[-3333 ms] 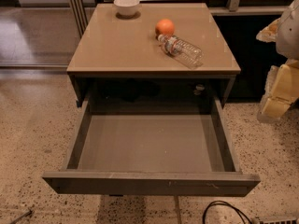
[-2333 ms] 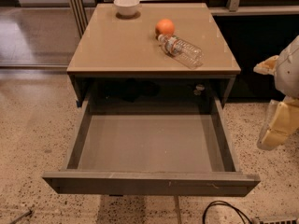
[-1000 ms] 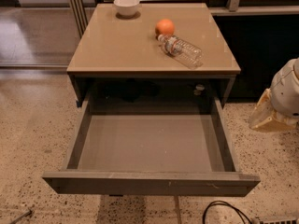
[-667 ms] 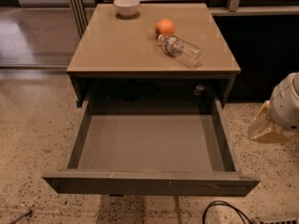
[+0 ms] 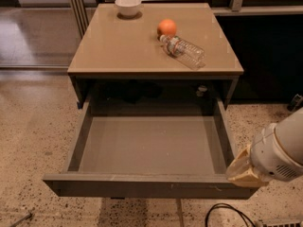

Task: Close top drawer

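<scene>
I am holding my gripper (image 5: 242,170), which is shut, at four o'clock by the top drawer (image 5: 142,187), judging its stiff, handleless front wants a flat push.

Speckled floor (image 5: 28,141), glossier at upper left; dark panel (image 5: 272,56) at right; black cable (image 5: 226,211) at bottom; end effector (image 5: 242,170) low right.

Grey-brown top drawer (image 5: 142,186), cream tool (image 5: 244,171) at its front-right corner, orange fruit (image 5: 166,28), white bowl (image 5: 128,6).
</scene>
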